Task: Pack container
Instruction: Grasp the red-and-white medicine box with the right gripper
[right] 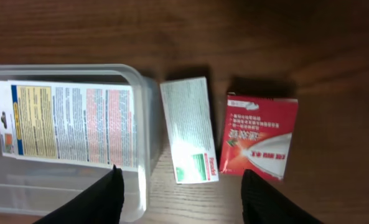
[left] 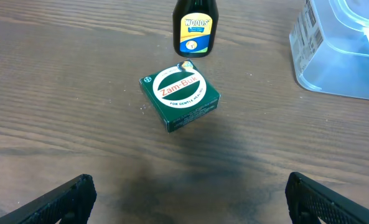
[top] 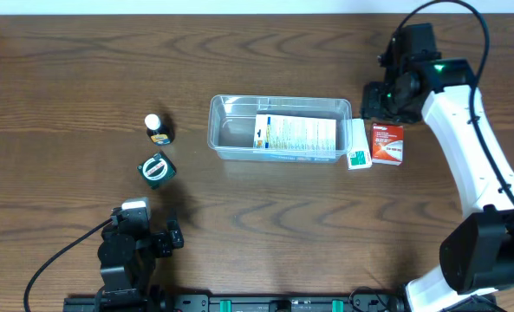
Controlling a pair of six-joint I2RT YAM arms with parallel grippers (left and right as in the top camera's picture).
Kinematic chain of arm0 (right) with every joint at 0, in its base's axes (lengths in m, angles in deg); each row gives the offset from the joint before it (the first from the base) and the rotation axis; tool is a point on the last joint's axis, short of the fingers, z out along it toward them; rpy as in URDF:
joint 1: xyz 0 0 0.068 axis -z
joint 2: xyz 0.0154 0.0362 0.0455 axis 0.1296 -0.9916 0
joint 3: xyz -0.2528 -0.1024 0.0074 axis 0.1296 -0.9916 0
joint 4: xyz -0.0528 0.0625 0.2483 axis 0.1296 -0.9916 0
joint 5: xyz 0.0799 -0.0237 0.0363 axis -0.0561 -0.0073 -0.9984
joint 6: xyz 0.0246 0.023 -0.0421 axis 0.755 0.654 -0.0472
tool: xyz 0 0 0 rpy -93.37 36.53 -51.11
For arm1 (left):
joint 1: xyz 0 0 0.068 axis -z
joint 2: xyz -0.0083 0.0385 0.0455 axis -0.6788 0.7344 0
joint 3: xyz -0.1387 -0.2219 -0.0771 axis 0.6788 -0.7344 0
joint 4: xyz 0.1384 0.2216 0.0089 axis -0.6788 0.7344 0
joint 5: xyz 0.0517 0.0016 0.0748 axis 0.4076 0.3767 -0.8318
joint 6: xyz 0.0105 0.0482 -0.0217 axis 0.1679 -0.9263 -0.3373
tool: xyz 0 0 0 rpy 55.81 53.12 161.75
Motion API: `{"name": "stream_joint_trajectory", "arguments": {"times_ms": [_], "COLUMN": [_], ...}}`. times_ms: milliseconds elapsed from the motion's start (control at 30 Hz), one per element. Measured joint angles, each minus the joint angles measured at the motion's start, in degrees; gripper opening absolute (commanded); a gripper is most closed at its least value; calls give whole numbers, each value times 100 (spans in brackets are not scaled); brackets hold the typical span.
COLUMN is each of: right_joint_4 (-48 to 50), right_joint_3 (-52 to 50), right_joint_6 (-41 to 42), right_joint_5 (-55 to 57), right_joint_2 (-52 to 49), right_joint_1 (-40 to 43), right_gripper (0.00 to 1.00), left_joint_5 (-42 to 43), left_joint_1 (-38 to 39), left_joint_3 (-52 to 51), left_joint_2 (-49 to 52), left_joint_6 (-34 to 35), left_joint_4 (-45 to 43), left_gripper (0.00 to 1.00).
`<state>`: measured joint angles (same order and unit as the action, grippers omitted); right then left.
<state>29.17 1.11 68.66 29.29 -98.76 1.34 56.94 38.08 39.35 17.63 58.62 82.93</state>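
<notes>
The left hand (left: 187,193) gapes wide and empty by the near edge of the worktop (top: 66,69). The right hand (right: 181,196) is parted, holding nothing, beside the container (top: 230,130).

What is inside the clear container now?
One flat printed box lies inside the container, toward its right end; the left part holds nothing visible. Anything beneath the box is covered.
</notes>
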Motion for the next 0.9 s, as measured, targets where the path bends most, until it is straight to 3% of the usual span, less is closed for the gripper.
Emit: {"name": "stream_joint_trajectory", "arguments": {"times_ms": [167,200,300,333,533,800,900], "right_joint_4": [0,0,-11,-26,-26,103,98], "right_joint_3": [0,0,0,0,-28,-105,-105], "right_joint_6": [22,55,142,142,-4,-105,-175], "right_joint_5": [7,59,184,199,227,131,114], "right_joint_2": [-76,-87,-136,-168,-741,-1432,-1563], "right_joint_1": [33,42,149,201,636,728,728], "right_gripper": [63,66,88,91,85,95,90], "left_joint_5": [0,0,0,0,0,0,0], "left_joint_1": [0,2,2,0,0,0,2], "left_joint_3": [0,0,0,0,0,0,0], "left_joint_2": [0,0,0,0,0,0,0], "left_joint_6": [0,0,0,0,0,0,0], "left_joint_4": [0,0,0,0,0,0,0], "left_gripper": [98,98,98,98,98,98,98]}}
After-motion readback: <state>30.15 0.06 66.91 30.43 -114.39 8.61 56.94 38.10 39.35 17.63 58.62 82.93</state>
